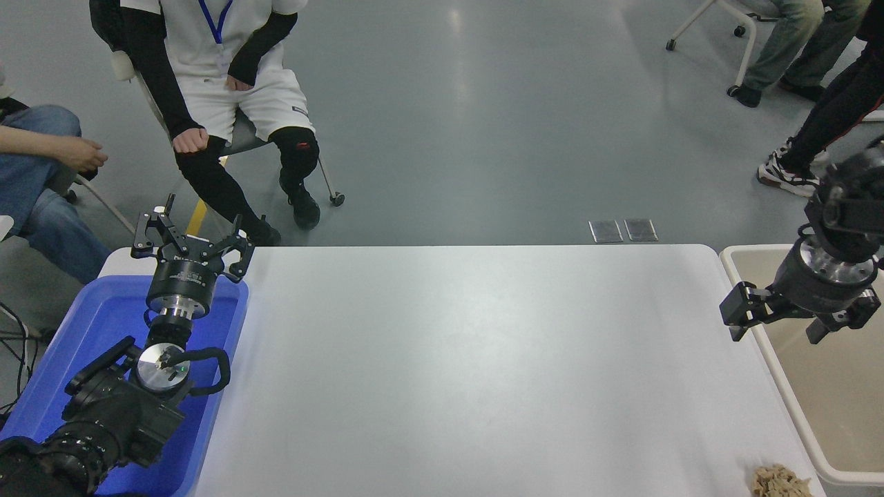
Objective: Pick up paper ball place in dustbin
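One paper ball (780, 481) near table edge (794, 421)

My single head camera sat high on my side, looking forward and down across the rectangular white table (469, 359) toward the grey floor (483, 103) beyond, from moderate distance.

White table (449, 373); bright blue plastic tray (90, 324) at its left end; several seated persons (228, 90) (34, 179) beyond; two floor plates (621, 230); grey floor (483, 124).
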Motion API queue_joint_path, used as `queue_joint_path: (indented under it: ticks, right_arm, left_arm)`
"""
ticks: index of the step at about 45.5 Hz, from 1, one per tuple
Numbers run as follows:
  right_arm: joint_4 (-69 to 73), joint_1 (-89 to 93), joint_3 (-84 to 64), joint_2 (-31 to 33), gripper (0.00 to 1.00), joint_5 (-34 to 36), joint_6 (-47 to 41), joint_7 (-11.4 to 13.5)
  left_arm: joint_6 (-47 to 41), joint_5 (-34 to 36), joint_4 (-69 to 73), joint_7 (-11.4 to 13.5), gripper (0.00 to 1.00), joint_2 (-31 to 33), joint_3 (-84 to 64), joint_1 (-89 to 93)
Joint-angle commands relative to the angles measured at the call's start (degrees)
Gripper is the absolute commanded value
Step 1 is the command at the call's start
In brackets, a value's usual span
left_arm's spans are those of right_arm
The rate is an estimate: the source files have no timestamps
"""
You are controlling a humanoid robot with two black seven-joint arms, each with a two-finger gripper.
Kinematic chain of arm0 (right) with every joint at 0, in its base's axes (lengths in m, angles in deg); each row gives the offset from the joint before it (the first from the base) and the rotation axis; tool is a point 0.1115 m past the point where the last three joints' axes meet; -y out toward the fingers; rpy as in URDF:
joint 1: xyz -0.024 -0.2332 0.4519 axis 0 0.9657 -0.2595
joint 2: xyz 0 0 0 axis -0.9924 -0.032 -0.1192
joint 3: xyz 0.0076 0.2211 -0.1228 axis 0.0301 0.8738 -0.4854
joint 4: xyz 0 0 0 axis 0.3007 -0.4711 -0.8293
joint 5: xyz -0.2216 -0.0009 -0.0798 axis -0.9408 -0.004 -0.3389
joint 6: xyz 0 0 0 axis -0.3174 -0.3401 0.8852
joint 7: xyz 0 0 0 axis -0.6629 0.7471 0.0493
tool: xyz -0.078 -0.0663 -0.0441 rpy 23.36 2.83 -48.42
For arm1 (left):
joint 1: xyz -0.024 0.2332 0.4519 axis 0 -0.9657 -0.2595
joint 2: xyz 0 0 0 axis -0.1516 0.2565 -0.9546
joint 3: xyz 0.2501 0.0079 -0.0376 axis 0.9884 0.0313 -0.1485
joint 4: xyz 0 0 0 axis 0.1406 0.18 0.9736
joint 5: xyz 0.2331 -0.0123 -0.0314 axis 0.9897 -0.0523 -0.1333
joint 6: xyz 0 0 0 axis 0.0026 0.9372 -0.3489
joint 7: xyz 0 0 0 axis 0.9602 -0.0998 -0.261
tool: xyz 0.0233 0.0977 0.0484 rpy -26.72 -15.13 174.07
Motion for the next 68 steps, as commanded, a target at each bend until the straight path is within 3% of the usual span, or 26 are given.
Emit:
queue_joint_path:
  ticks: [1,42,68]
  right_arm:
    - [1.5,6.4,4.2,2.2,1.00,-6.8,0.0,0.1]
    - [0.5,22.4,13.7,2.4,1.00,-12.6,0.0,0.1]
    - [0.3,27.7,15.5,2.9,1.00,-12.3,14.9,0.0]
  left_arm:
    - [0.0,0.0,0.0,0.1,0.99,0.0,0.0,0.0]
    - [-0.1,-0.1,0.0,0.1,0.99,0.0,0.0,0.0]
    - [-0.1,-0.2,0.1,0.1,0.99,0.0,0.0,0.0]
